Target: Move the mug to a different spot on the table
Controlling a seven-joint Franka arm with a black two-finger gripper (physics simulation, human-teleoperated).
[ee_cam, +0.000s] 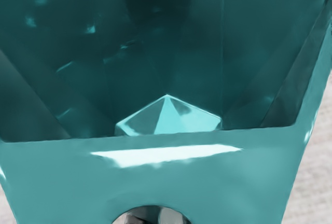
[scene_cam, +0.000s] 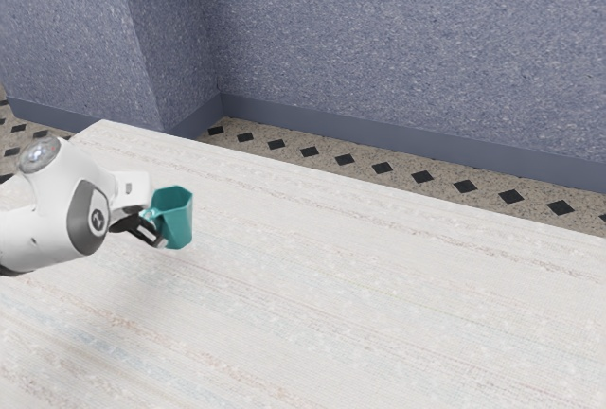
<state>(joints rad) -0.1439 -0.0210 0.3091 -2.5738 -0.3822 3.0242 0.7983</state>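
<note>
A teal faceted mug (scene_cam: 174,216) stands upright near the exterior view's left, over the pale wooden table (scene_cam: 379,295). My black gripper (scene_cam: 146,223) comes in from the left and is shut on the mug's handle side. In the wrist view the mug (ee_cam: 166,151) sits right under my hand. I look down into its dark interior, to the pale angular bottom. The near rim and the top of the handle opening lie closest to my hand. I cannot tell whether the mug's base touches the table.
The table stretches wide toward the exterior view's right and front. Its far edge borders a tiled floor (scene_cam: 398,168) and blue-grey walls (scene_cam: 379,40). The white arm (scene_cam: 57,220) fills the left edge.
</note>
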